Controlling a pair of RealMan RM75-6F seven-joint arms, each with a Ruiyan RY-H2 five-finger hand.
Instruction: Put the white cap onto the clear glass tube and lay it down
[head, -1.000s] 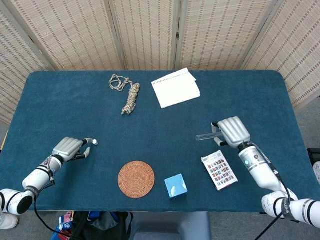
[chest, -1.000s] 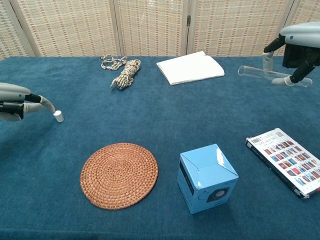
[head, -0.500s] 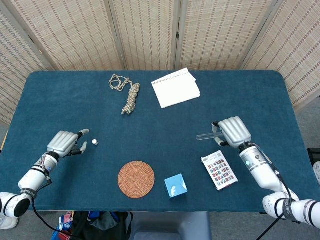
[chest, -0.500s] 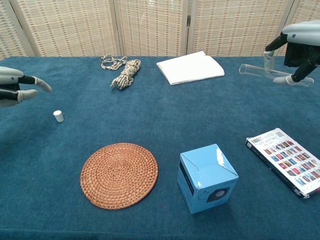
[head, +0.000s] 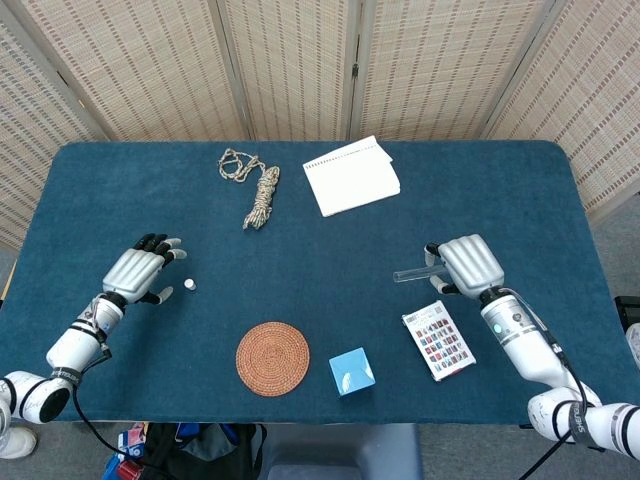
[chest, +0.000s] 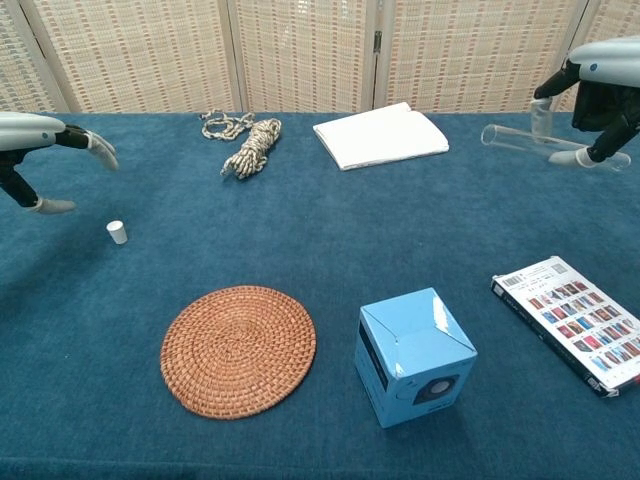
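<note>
The white cap (chest: 117, 232) stands upright on the blue table (head: 320, 210), alone and untouched, at the left side just beside the left hand (head: 138, 270). That hand is held above the cloth with fingers spread and nothing in it, so the cap is judged to be not yet gripped.

The clear glass tube (chest: 520, 141) is found at the far right, well apart from the cap. It is held roughly level by the right hand (head: 467, 263), whose fingers are curled around its far end, while the open mouth points toward the table's middle. That pose is judged to suit the task: the mouth is left free for the cap to be pushed on. In the chest view the tube appears to be lifted off the cloth, though this cannot be told for certain.

The capping step is judged to be not yet begun; the cap must first be picked up and carried across.

Between the 2 hands, near the front edge, a round woven coaster (head: 272, 358) and a light blue box (head: 352, 371) are set, with a printed card (head: 438, 340) lying just in front of the right hand. A coiled rope (head: 258, 192) and a white notebook (head: 351, 176) lie toward the back.
</note>
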